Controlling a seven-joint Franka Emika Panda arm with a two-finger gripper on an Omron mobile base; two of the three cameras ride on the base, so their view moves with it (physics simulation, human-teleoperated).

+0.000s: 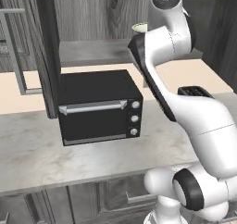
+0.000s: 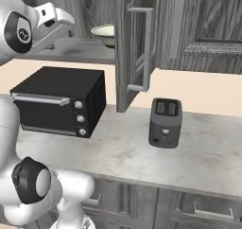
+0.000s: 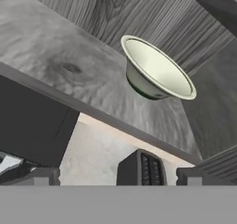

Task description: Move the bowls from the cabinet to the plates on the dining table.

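A pale cream-green bowl (image 3: 157, 70) with a lighter rim stands upright on the shelf of the open dark grey cabinet (image 3: 69, 65). The same bowl (image 2: 105, 34) sits back from the shelf's front edge in the right base view, and in the left base view the bowl (image 1: 138, 28) is partly behind my arm. My gripper (image 3: 119, 177) is open, its fingertips (image 3: 44, 176) wide apart with nothing between them. It hangs in front of the shelf, short of the bowl and not touching it. The plates and the dining table are out of view.
A black toaster oven (image 2: 61, 100) stands on the marble counter (image 2: 123, 152) below the shelf. A dark toaster (image 2: 165, 122) sits to its right. The open cabinet door (image 2: 137, 48) with its silver bar handle juts out just right of the bowl. Another door (image 1: 14, 52) hangs open on the left.
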